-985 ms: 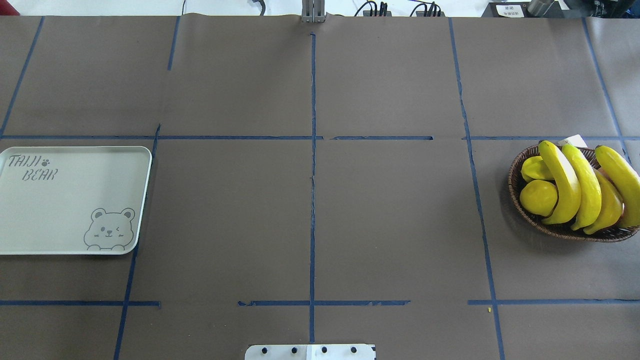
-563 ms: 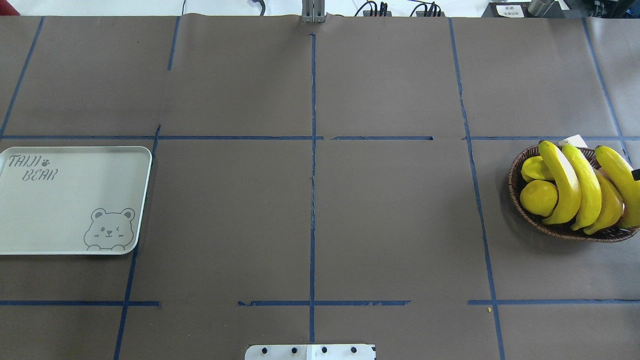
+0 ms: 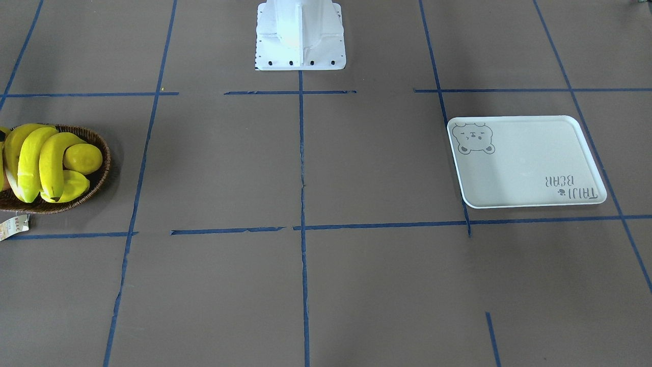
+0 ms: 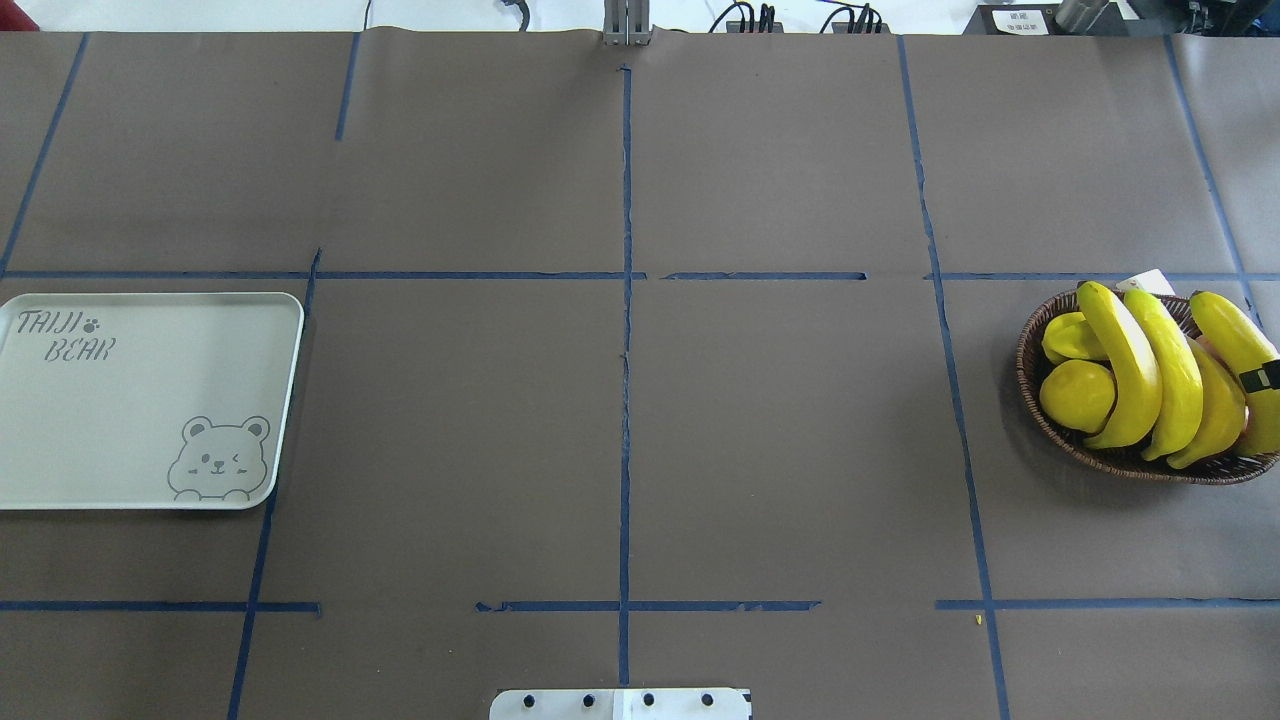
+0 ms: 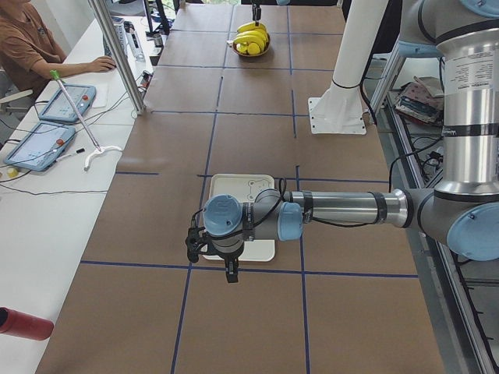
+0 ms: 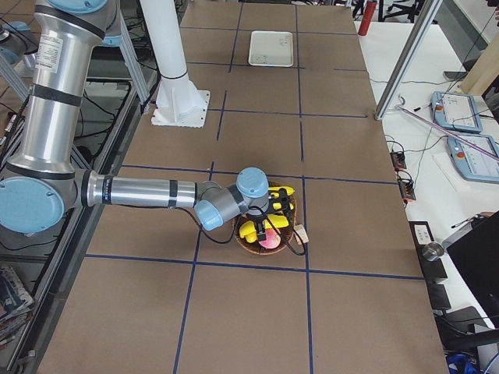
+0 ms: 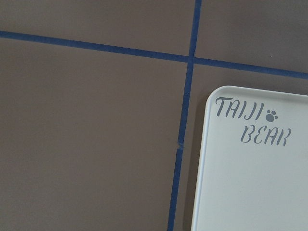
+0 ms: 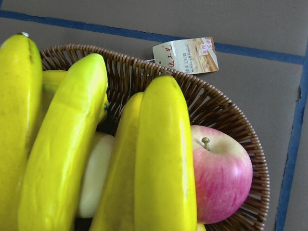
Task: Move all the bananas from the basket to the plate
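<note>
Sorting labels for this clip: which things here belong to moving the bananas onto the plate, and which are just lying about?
For the job: bananas, basket, plate.
Just lying about: lemon, starfruit, apple.

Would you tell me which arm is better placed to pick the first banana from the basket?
Right: the right gripper hovers above the bananas in the basket; the left gripper hangs by the plate.

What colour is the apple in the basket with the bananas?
The apple is pinkish red with paler streaks, clearest in the right wrist-mounted view.
</note>
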{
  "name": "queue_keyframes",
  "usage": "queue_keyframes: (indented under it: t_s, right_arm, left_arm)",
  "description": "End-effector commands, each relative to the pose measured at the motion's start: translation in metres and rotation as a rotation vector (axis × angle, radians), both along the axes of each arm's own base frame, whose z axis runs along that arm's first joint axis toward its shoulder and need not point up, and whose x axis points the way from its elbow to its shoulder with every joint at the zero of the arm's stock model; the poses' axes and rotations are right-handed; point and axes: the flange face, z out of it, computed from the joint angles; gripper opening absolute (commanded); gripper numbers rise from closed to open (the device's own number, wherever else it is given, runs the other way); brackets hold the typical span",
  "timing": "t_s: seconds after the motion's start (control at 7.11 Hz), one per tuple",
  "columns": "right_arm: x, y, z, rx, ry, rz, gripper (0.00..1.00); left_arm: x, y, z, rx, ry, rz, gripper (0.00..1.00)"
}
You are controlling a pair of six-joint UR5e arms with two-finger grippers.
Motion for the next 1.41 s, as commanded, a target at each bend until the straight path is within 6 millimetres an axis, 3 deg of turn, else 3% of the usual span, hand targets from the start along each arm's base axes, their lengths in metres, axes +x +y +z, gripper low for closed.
queue_keyframes:
  t_s: [0.0, 0.56, 0.7, 0.84, 0.99, 1.13, 1.27]
  right_arm:
    - [0.001, 0.006, 0.007, -0.012, 0.013, 0.000, 0.88]
    - [-0.004, 0.011, 0.010, -0.019, 0.016, -0.018, 0.85]
    - [-0.005, 0.010, 0.009, -0.015, 0.015, -0.018, 0.72]
    - [-0.005, 0.010, 0.007, -0.010, 0.013, -0.021, 0.37]
    - [-0.005, 0.010, 0.005, -0.005, 0.010, -0.022, 0.16]
    - [-0.004, 0.010, -0.004, 0.011, 0.002, -0.022, 0.05]
    - [0.000, 0.012, -0.013, 0.024, -0.010, -0.019, 0.00]
  left_arm:
    - [0.000, 0.000, 0.000, 0.000, 0.001, -0.001, 1.00]
    - [0.000, 0.000, 0.000, 0.000, 0.001, -0.001, 1.00]
    - [0.000, 0.000, 0.000, 0.000, 0.001, -0.001, 1.00]
    - [0.000, 0.000, 0.001, -0.002, 0.001, -0.001, 1.00]
    - [0.000, -0.001, 0.000, 0.000, 0.001, -0.001, 1.00]
    - [0.000, -0.001, -0.001, 0.001, 0.001, -0.001, 1.00]
    - [0.000, -0.002, -0.001, 0.002, 0.001, -0.002, 1.00]
